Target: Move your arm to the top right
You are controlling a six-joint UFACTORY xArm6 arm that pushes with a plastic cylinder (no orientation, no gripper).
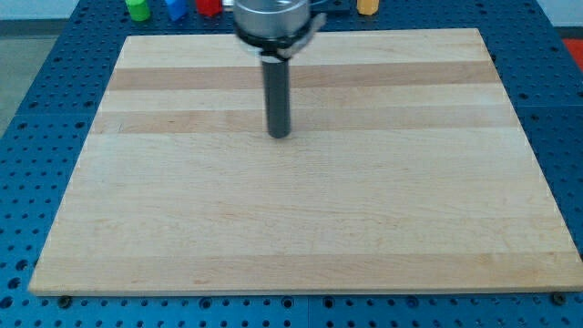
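Note:
My tip [279, 135] rests on the wooden board [301, 228], a little left of the middle and in the upper half of the view. The dark rod rises straight up to the arm's grey flange at the view's top. No block lies on the board. Several blocks sit beyond the board's top edge: a green block [138, 9], a blue block [176, 9] and a red block [209, 6] at the top left of my tip, and a yellow block [367, 5] at the top right. All are far from my tip.
The board lies on a blue perforated table [36, 109] that shows on all sides of it. The arm's flange [271, 20] hides part of the board's top edge.

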